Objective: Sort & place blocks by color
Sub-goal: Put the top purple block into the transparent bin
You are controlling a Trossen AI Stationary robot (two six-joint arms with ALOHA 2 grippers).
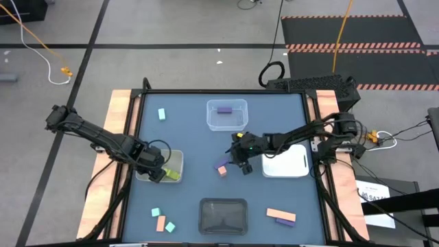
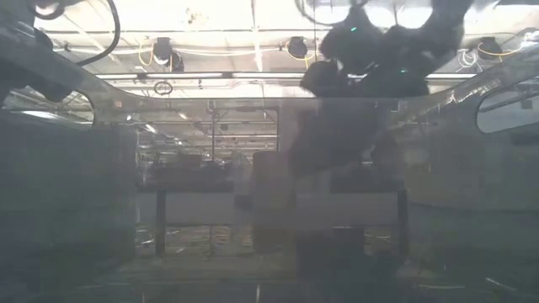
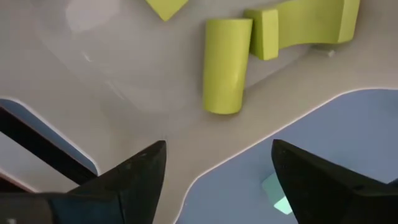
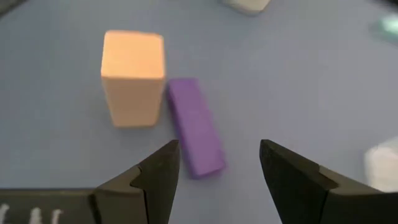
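Note:
My left gripper (image 1: 163, 175) (image 3: 217, 149) stands open over the near edge of a translucent tray (image 1: 177, 156), pointing steeply down. Inside the tray lie yellow-green blocks, among them a round bar (image 3: 227, 65) lying on its side just beyond the fingertips. My right gripper (image 1: 240, 163) (image 4: 219, 149) is open at mid-table. It slants down toward a purple bar (image 4: 196, 127) (image 1: 221, 166) that lies flat beside a salmon-orange block (image 4: 132, 78) (image 1: 223, 173). The bar's near end sits just ahead of the gap between the fingers.
A clear tray (image 1: 236, 122) at the far middle holds a purple block (image 1: 223, 109). A white tray (image 1: 285, 163) sits at the right, a black tray (image 1: 223, 214) at the near middle. Loose blocks: cyan (image 1: 162, 114), cyan and orange (image 1: 162, 221), orange and purple bars (image 1: 281, 217).

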